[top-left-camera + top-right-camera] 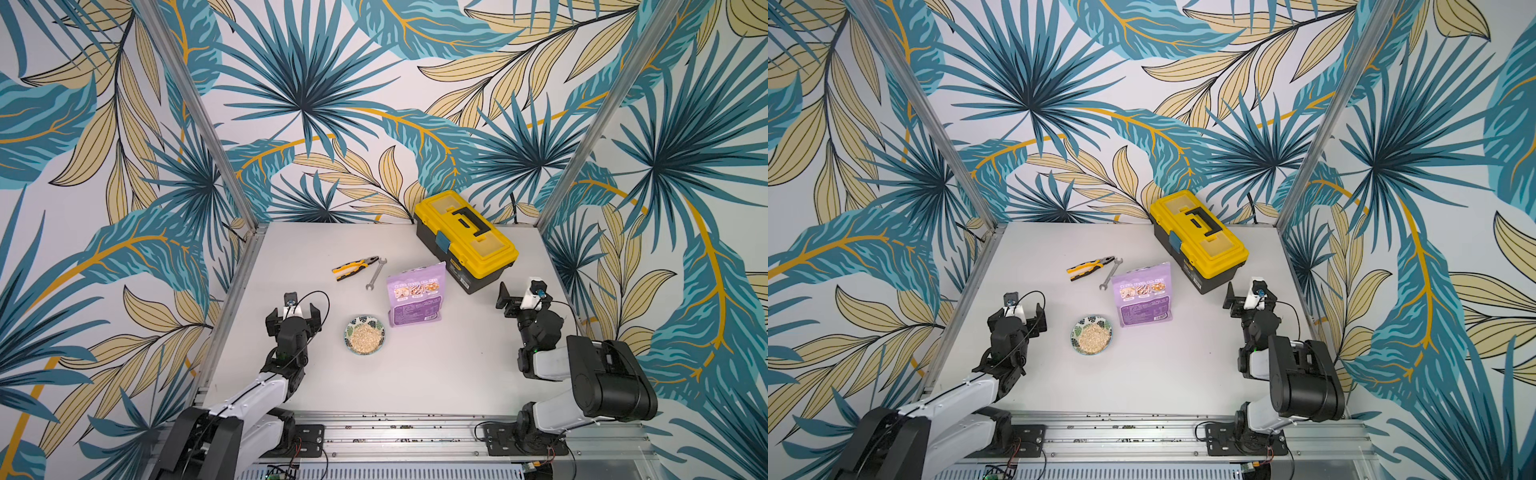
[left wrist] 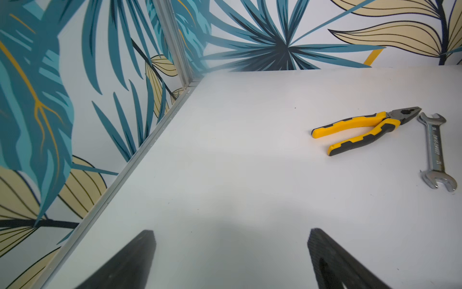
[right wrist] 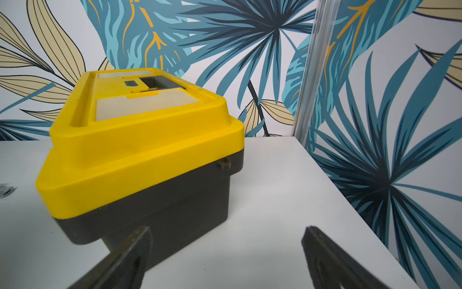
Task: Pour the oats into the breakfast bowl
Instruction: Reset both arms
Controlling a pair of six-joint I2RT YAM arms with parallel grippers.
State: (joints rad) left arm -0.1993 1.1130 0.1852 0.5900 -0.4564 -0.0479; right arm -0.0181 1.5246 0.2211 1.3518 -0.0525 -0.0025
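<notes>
Well, my left gripper (image 2: 231, 234) and right gripper (image 3: 226, 231) both gape wide, holding nothing (the oats (image 1: 365, 337) sit in the breakfast bowl (image 1: 351, 329), mid-bench).

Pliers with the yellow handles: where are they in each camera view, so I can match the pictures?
In a top view: pliers lie left of the purple pouch.
In a top view: pliers, again left of the pouch.
Left wrist: pliers ahead of the open left end effector.
Right wrist: not in it.
Shared landmark: the wrench, one end beside the pliers' nose.
</notes>
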